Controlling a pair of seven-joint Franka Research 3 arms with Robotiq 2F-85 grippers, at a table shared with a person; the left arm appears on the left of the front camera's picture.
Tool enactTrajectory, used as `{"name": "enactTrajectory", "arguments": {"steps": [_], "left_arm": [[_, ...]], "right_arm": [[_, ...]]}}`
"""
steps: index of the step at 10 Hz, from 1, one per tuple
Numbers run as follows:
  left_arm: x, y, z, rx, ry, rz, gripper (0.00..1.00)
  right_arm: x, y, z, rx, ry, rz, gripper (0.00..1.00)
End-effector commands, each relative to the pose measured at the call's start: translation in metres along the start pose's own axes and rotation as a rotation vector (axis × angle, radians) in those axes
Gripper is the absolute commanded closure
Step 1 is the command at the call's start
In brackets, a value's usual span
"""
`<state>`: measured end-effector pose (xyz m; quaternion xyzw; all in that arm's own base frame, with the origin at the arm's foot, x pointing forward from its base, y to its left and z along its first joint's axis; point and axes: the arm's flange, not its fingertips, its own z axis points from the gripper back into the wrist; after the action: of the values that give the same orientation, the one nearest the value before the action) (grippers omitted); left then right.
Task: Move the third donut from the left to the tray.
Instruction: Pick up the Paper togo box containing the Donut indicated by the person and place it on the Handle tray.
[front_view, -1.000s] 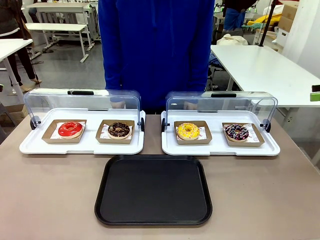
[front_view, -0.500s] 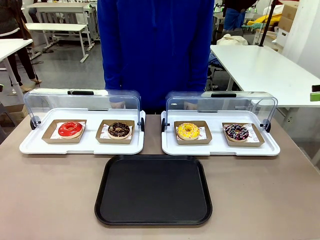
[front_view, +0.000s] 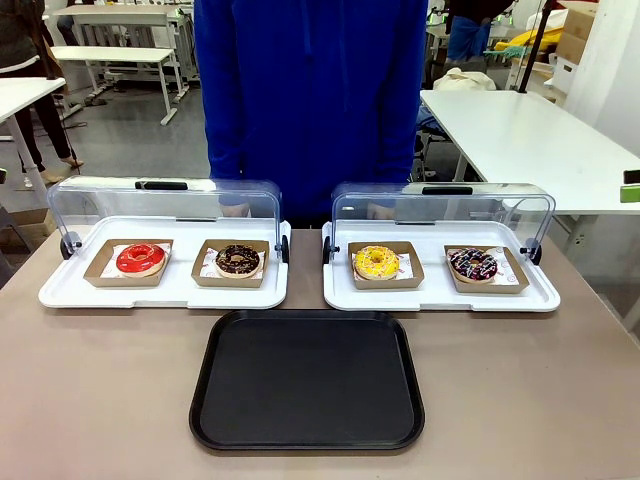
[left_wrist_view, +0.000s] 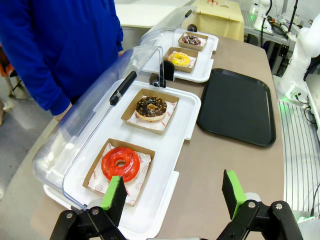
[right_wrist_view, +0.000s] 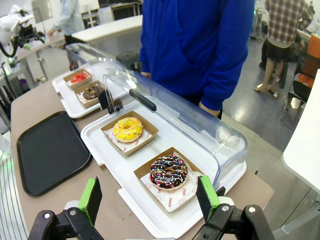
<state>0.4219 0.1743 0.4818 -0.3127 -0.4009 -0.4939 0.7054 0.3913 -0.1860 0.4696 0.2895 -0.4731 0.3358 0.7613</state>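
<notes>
The yellow-iced donut (front_view: 376, 262) sits in its brown cardboard holder on the left half of the right white tray (front_view: 440, 298); it also appears as the yellow donut (right_wrist_view: 127, 128) and yellow donut (left_wrist_view: 179, 58) in the wrist views. The empty black tray (front_view: 307, 380) lies at the table's near middle, seen too as the black tray (right_wrist_view: 47, 150) and black tray (left_wrist_view: 238, 105). My left gripper (left_wrist_view: 173, 194) hangs open above the left tray's near end by the red donut. My right gripper (right_wrist_view: 150, 197) hangs open off to the right of the sprinkled chocolate donut.
A red donut (front_view: 140, 258) and a chocolate donut (front_view: 238, 260) sit on the left white tray (front_view: 160, 295). A sprinkled chocolate donut (front_view: 473, 264) shares the right tray. Both clear domed lids (front_view: 440, 205) stand raised at the back. A person in blue (front_view: 310, 90) stands at the far side.
</notes>
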Motion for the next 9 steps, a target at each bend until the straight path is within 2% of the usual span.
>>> {"name": "enactTrajectory", "arguments": {"steps": [1, 9], "left_arm": [[0.0001, -0.0002, 0.0004, -0.006, -0.014, -0.007, 0.0], [0.0001, -0.0002, 0.0004, -0.006, -0.014, -0.007, 0.0]], "right_arm": [[0.0017, -0.0036, -0.0034, -0.004, -0.033, 0.025, 0.0], [0.0017, -0.0036, -0.0034, -0.004, -0.033, 0.025, 0.0]]}}
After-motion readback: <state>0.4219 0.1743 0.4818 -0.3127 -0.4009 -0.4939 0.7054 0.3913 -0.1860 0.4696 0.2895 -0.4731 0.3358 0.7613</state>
